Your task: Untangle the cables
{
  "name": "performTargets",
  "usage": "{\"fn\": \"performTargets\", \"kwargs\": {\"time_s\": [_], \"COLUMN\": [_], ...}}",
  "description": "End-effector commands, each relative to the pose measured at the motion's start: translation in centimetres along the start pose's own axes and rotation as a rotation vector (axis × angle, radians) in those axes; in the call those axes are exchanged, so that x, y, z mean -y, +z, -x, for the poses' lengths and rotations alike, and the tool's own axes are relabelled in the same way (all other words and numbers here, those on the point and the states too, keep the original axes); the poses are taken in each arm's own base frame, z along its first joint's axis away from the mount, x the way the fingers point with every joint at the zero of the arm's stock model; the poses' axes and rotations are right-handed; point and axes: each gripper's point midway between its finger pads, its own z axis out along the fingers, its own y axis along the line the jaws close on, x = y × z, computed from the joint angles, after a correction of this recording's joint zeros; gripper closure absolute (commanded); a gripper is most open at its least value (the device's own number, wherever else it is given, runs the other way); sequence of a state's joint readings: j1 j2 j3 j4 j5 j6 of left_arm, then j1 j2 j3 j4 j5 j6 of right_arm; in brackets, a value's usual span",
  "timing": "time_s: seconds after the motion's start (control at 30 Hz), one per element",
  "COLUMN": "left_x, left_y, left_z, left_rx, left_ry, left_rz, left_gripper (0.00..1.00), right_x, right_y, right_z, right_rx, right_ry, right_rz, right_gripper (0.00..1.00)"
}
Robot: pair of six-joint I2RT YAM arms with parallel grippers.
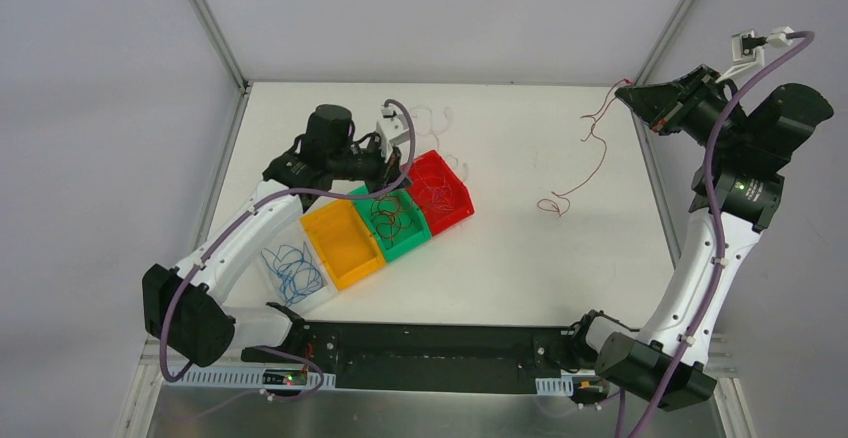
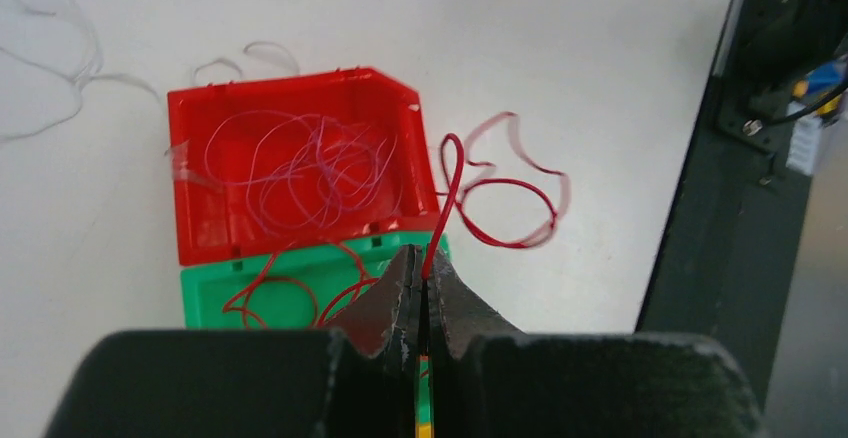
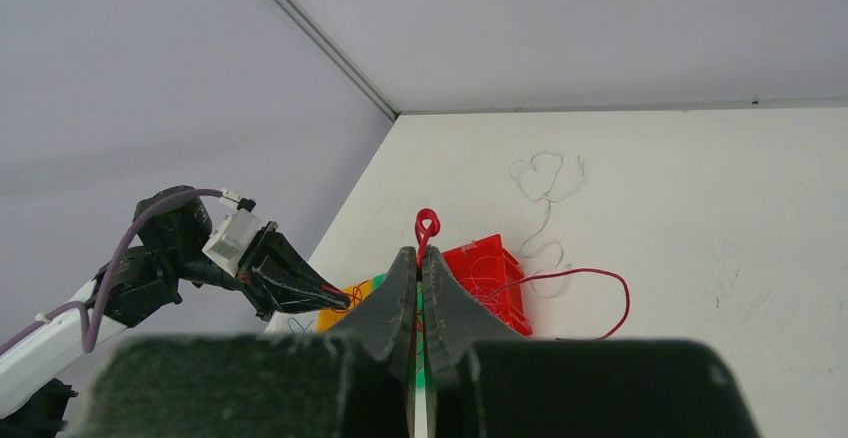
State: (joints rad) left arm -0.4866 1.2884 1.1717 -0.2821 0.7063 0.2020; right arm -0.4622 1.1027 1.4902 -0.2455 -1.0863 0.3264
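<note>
- Cables, six colour groups, all hair-fine curly wire: one red cable (image 2: 441,223) beside the red bin (image 2: 190,228); one dark red cable (image 1: 553,205) dangling at the upper right of the top view; a white cable (image 3: 547,201) loose on the desk (image 1: 520,268); a blue tangle (image 1: 290,268); red-brown loops (image 1: 390,216); pale loops (image 2: 300,173)
- Left hand (image 2: 422,278): fingers pinched fully together on the red cable
- Right hand (image 3: 420,258): likewise pinched together, on the dark red cable, raised off the desk
- Four glossy plastic bins in a slanted row at centre left: clear bin (image 1: 268,258) with blue; orange bin (image 1: 345,248); green bin (image 2: 205,298) with red-brown; red with pale
</note>
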Motion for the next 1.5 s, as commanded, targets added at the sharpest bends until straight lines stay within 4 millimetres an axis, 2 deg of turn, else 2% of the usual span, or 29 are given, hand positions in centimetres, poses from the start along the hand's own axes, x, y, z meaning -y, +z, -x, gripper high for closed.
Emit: {"fn": "performTargets", "kwargs": {"time_s": [0.0,0.13,0.23,0.37,0.57,0.67,0.77,0.97,1.17,1.37,1.47], "left_x": [-1.3,-2.3,-3.4,-5.1,-5.8,-5.9,-6.2,-7.6,-6.6,-7.8,-9.1], "left_y": [-1.0,-0.6,-0.5,-1.2,-2.1,-1.6,-0.8,1.2,2.5,1.4,0.9], "left_z": [-4.1,-8.3,-10.2,-10.6,-7.1,-6.8,-7.6,-11.4,-13.0,-16.9,-17.6], "left_rx": [-0.082,-0.171,-0.219,-0.248,-0.190,-0.187,-0.202,-0.296,-0.319,-0.478,-0.536], "left_ry": [0.124,0.144,0.137,0.164,0.184,0.192,0.192,0.182,0.104,0.105,0.123], "left_rz": [0.016,0.019,0.039,0.094,0.114,0.082,0.045,-0.002,-0.062,-0.005,0.052], "left_gripper": [1.00,1.00,1.00,1.00,1.00,1.00,1.00,1.00,1.00,1.00,1.00], "right_x": [-1.2,-1.2,-1.3,-1.3,-1.0,-0.9,-0.9,-0.8,-0.5,-0.3,-0.3], "right_y": [0.0,0.1,0.1,0.0,0.2,0.2,0.2,0.1,0.2,0.2,0.2], "right_z": [-0.8,-1.2,-1.4,-1.5,-1.6,-1.7,-1.7,-2.0,-2.3,-2.4,-2.4], "right_rx": [-0.028,-0.045,-0.057,-0.062,-0.060,-0.062,-0.065,-0.080,-0.085,-0.091,-0.092], "right_ry": [-0.036,-0.026,-0.028,-0.036,-0.032,-0.029,-0.028,-0.029,-0.020,-0.029,-0.024], "right_rz": [0.047,0.051,0.052,0.047,0.039,0.038,0.035,0.027,0.023,0.017,0.022], "right_gripper": [1.00,1.00,1.00,1.00,1.00,1.00,1.00,1.00,1.00,1.00,1.00]}}
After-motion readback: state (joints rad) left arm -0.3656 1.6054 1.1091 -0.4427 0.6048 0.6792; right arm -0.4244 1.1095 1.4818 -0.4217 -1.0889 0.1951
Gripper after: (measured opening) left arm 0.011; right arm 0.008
